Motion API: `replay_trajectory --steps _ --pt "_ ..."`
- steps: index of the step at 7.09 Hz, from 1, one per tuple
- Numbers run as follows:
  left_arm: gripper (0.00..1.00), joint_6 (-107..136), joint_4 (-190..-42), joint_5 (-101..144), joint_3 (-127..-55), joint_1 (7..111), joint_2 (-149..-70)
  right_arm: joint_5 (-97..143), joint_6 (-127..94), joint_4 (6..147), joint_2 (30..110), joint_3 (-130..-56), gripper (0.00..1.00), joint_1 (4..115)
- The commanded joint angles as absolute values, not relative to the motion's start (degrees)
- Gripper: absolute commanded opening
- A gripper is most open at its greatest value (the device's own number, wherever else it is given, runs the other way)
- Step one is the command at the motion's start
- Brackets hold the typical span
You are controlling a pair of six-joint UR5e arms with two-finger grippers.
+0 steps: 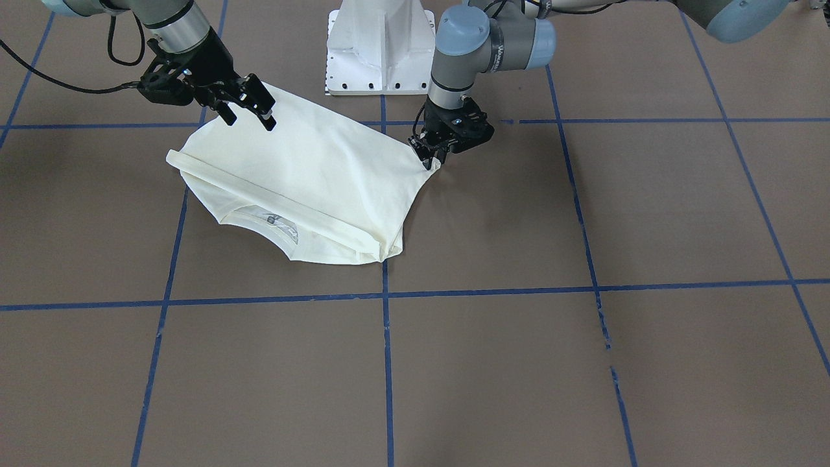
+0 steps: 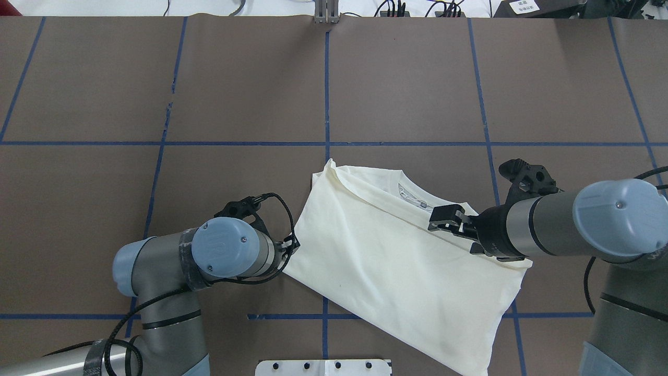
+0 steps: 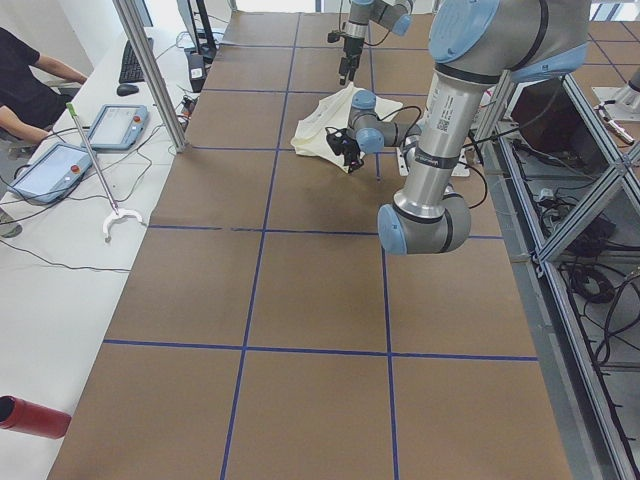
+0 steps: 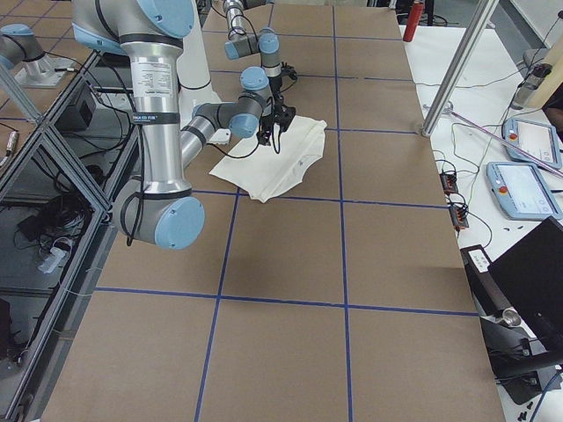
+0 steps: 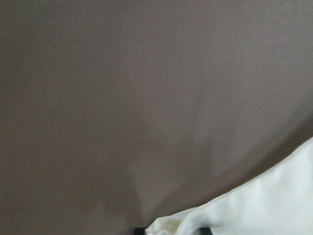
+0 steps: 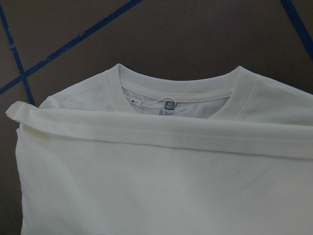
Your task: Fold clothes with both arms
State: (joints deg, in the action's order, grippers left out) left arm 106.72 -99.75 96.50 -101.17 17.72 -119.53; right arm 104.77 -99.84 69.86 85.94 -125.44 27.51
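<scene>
Pinching T-shirt [image 1: 311,175] corner: left pincer [image 1: 430,162]; right pincer [image 1: 251,122] agape.

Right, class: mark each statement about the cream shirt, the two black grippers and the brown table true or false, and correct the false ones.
1. The left gripper pinches a corner of the cream fabric shirt. True.
2. A small label shows inside the ribbed collar. True.
3. The shirt shows a cat print. False: only plain fabric shows.
4. The right gripper is shut on the collar. False: it is open, over the shirt's body.
5. The brown table has red lines. False: the tape lines are blue.
</scene>
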Motion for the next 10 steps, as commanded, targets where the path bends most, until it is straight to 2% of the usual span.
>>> replay_trajectory --steps 1,5,6,8,10 --pt "0.0 106.7 -99.23 96.42 -101.16 17.93 -119.53 104.77 -99.84 69.87 85.96 -125.33 1.0 27.51" --pt "0.0 100.6 -95.98 96.42 -99.86 28.97 -120.41 104.68 -99.84 69.87 85.96 -125.59 1.0 27.77" --pt "0.0 99.68 -96.5 95.46 -96.36 31.44 -122.41 104.16 -99.84 69.87 86.04 -125.42 1.0 27.86" --pt "0.0 96.88 -103.65 93.6 -81.64 36.19 -130.57 103.89 -99.84 69.96 86.31 -125.16 1.0 28.21" --pt "0.0 92.83 -110.72 93.6 -72.02 38.93 -135.06 103.8 -99.84 70.05 86.22 -124.37 1.0 28.21"
